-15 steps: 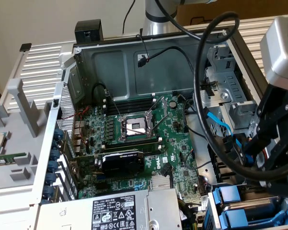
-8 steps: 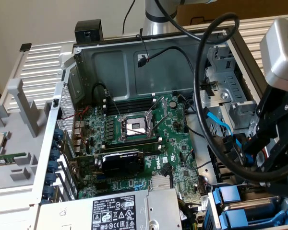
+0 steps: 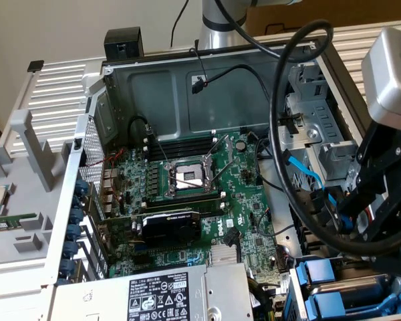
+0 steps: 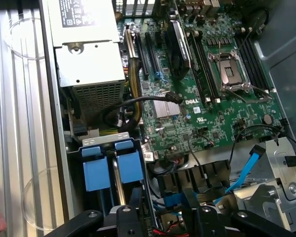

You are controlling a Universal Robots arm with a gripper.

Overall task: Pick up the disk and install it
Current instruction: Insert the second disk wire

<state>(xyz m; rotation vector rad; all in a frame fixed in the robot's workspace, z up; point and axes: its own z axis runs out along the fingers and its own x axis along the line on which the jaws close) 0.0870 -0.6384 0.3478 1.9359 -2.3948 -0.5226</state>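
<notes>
No labelled silver drive shows in either view; the disk is hidden or out of sight. My gripper (image 3: pixel 374 207) hangs over the drive-cage corner of the open computer case at the exterior view's right. In the wrist view its black fingers (image 4: pixel 136 197) stand apart, and the gripper (image 4: pixel 163 198) is open with nothing clamped. Only cables and a bit of blue plastic deep in the case show in the gap. Two blue tray tabs (image 4: pixel 113 168) sit side by side in the bay just beside the fingers. They also show low at the exterior view's right as blue tabs (image 3: pixel 319 274).
The motherboard (image 3: pixel 187 194) with its bare CPU socket fills the case floor. A large silver power-supply box (image 3: pixel 160 294) with a warning label lies near the bay. A thick black cable loop (image 3: pixel 281 134) and a blue data cable (image 4: pixel 244 170) run close to the gripper. A metal drive cage (image 3: pixel 314 134) stands behind.
</notes>
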